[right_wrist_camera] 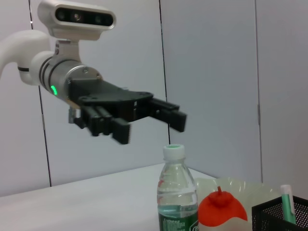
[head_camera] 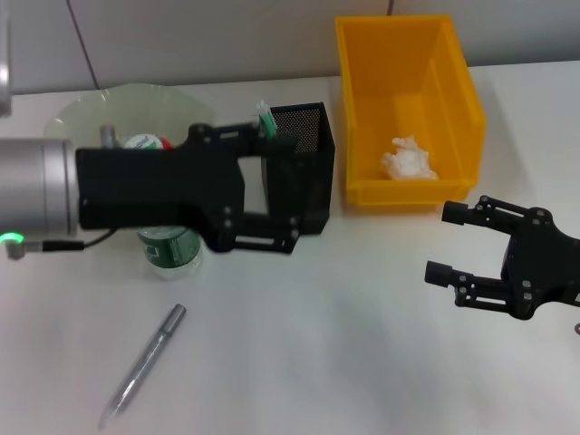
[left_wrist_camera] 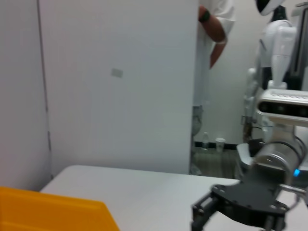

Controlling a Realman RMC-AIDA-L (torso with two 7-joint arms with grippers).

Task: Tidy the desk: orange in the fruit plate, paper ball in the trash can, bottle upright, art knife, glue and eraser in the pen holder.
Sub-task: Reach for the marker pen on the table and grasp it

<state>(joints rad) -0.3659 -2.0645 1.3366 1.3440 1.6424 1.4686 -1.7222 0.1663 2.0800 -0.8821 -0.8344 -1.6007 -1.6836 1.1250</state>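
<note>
With bottle [head_camera: 169,249] upright, the left end effector [head_camera: 281,192] hovers spread, empty; next, the art knife [head_camera: 143,364] needs grasping off the counter [head_camera: 326,344]

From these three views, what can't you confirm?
- Pen holder contents: head view, left end effector covers most of it; right wrist view cuts it off at the frame edge.
- Eraser: not seen in any view.
- Plate: left arm hides most of it in the head view.
- Bottle base: cropped in the right wrist view.

Left arm hides most of the bottle [head_camera: 170,249].
</note>
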